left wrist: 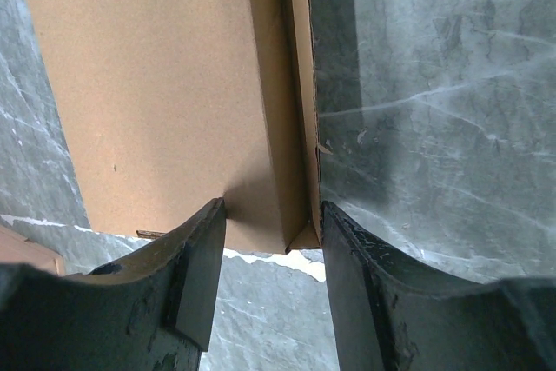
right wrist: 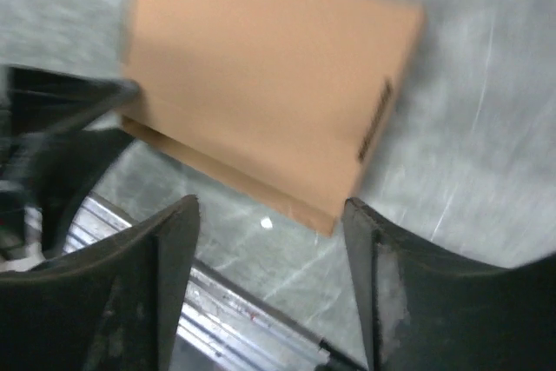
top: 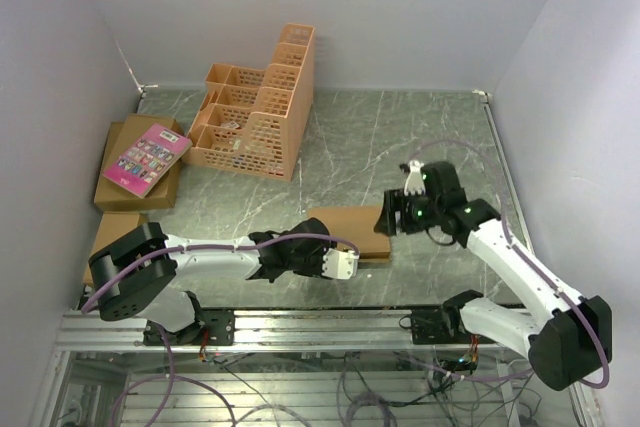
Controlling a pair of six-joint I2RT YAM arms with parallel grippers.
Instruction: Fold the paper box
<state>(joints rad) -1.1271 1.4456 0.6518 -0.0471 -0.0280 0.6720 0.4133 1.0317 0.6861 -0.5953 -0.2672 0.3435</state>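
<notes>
The paper box (top: 345, 228) lies folded flat and shallow on the marble table, plain brown cardboard, near the front middle. My left gripper (top: 345, 265) reaches in from the left to the box's near left corner. In the left wrist view that corner (left wrist: 261, 128) fills the gap between the fingers, one finger (left wrist: 204, 249) on the top face and the other (left wrist: 347, 267) against the outer side flap. My right gripper (top: 388, 219) hovers at the box's right end. In the blurred right wrist view it (right wrist: 271, 206) stands open above the box's near corner (right wrist: 261, 84), holding nothing.
An orange lattice crate (top: 255, 117) stands at the back left. A pink book (top: 147, 158) rests on brown closed cartons (top: 118, 192) by the left wall. The metal rail (top: 300, 327) with the arm bases runs just in front of the box.
</notes>
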